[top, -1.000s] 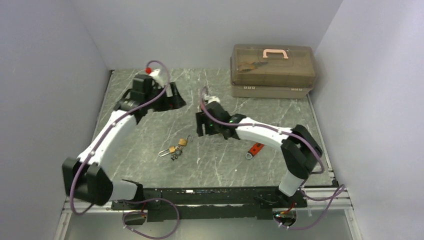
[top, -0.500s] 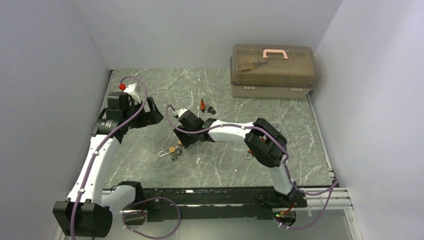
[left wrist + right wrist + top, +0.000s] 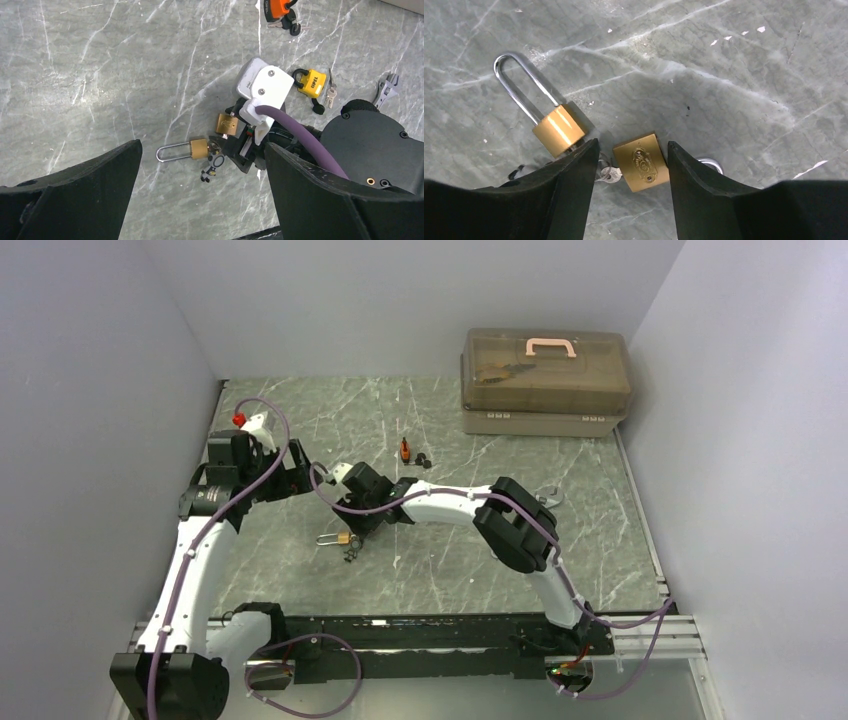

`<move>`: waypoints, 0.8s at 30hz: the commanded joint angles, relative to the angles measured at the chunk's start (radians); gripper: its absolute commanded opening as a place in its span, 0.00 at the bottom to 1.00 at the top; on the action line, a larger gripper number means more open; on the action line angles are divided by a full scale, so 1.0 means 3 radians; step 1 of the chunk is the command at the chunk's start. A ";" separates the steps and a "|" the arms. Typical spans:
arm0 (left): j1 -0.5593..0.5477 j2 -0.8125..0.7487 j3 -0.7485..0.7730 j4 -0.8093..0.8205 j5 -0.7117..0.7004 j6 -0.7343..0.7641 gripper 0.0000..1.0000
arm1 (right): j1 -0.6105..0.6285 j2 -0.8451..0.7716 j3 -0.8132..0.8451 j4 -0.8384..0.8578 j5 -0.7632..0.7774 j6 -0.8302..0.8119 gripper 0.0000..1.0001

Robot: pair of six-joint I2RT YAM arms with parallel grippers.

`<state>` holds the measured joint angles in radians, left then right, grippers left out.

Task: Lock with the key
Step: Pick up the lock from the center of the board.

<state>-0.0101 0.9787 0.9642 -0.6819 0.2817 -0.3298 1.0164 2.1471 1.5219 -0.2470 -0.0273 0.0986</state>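
**Inspector:** Grippers and lock?

**Operator:** My right gripper (image 3: pixel 631 150) sits low, jaws partly open astride the small brass padlock (image 3: pixel 641 162), gripping nothing. The lock lies left of centre, toward the table's (image 3: pixel 450 570) near edge. My left gripper (image 3: pixel 202 147) hangs wide open and empty, toward the left edge.

**Inspector:** Risks?

**Operator:** I judge the keys (image 3: pixel 609 174), just beside the body, could snag. An off-centre squeeze may skid it into the long-shackle padlock (image 3: pixel 559 130).

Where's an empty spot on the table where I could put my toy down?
The table is bare at the back left, behind the orange lock, and along the right edge, in front of the box. It is crowded in the middle around the brass padlocks.
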 commanded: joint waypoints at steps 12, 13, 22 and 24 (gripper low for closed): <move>0.0023 0.0036 -0.0139 0.0175 0.0369 -0.0080 0.96 | -0.0056 -0.0233 -0.0201 -0.0087 0.0031 0.0146 0.52; 0.0023 0.0056 -0.0143 0.0181 0.0390 -0.0088 0.96 | -0.0061 -0.0228 -0.0196 -0.0109 0.0034 0.0154 0.51; 0.0023 0.0141 -0.0213 0.0281 0.0512 -0.0165 0.93 | -0.0085 -0.0229 -0.0248 -0.0167 0.0030 0.0231 0.35; 0.0023 0.0164 -0.0231 0.0301 0.0561 -0.0178 0.92 | -0.0135 -0.0279 -0.0276 -0.0138 -0.0009 0.0295 0.30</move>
<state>-0.0078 1.0176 0.9062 -0.6384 0.4007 -0.3626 0.9966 2.1105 1.4677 -0.2539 -0.0174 0.1501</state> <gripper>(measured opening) 0.930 0.379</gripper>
